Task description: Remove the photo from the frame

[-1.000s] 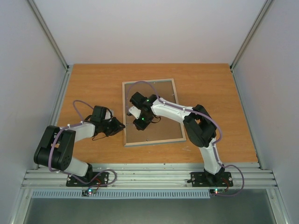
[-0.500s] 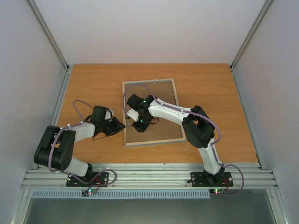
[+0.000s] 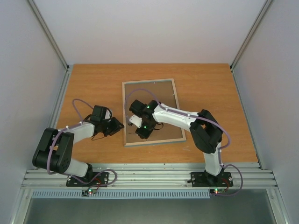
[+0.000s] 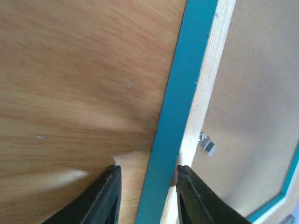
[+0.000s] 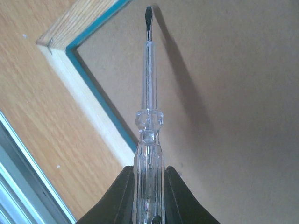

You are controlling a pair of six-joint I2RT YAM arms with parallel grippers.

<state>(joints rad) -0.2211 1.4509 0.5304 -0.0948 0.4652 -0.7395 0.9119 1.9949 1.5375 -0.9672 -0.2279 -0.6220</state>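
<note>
The frame (image 3: pixel 150 82) lies face down on the table, its turquoise rail (image 4: pixel 187 79) and pale wood edge up. The brown backing board (image 3: pixel 161 100) fills it and hides the photo. My left gripper (image 3: pixel 120 126) is open, one jaw on each side of the frame's left rail (image 4: pixel 147 170); a metal clip (image 4: pixel 206 143) sits on the board just inside. My right gripper (image 3: pixel 141 134) is shut (image 5: pixel 148 175) on a clear-handled screwdriver (image 5: pixel 148 116). Its flat tip rests over the backing board (image 5: pixel 224 93) near the frame's near-left corner (image 5: pixel 79 23).
The orange wooden table (image 3: pixel 93 88) has grey walls on three sides. An aluminium rail (image 3: pixel 149 175) runs along the near edge and shows in the right wrist view (image 5: pixel 18 177). The right arm reaches across the frame's near half.
My right gripper with the screwdriver has moved nearer, toward the frame's near-left corner. The left gripper has stayed at the frame's left rail.
</note>
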